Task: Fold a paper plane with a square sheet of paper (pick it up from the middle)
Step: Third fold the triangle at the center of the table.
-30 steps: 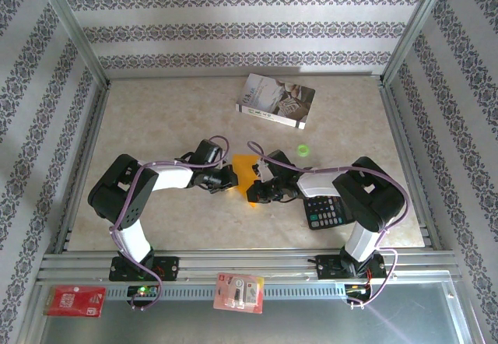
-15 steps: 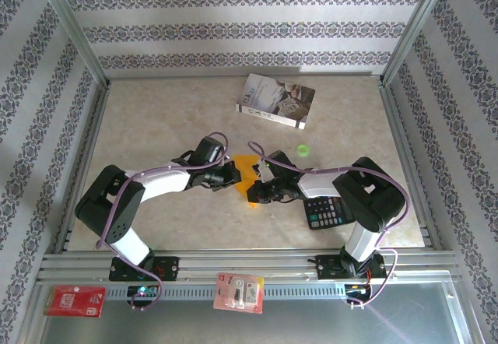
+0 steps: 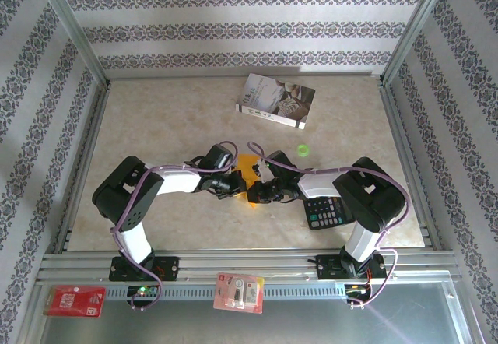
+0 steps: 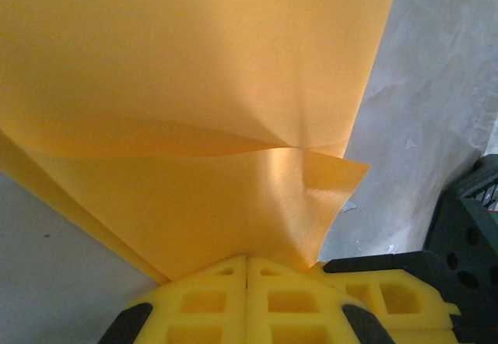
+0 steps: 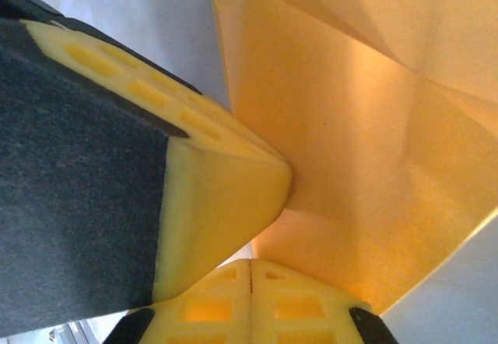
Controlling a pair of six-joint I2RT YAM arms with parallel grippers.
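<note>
1. The left pincer [image 4: 247,270] is squeezing fully closed on the folded orange sheet [image 4: 194,87].
2. The right pincer [image 5: 250,274] is pinching the sheet's opposite edge, fully closed.
3. The sheet is sitting mid-surface [image 3: 171,126] between them, its long axis running near-to-far.

one sheet [image 3: 247,163]; one book [image 3: 276,100]; one calculator [image 3: 327,212]
</note>
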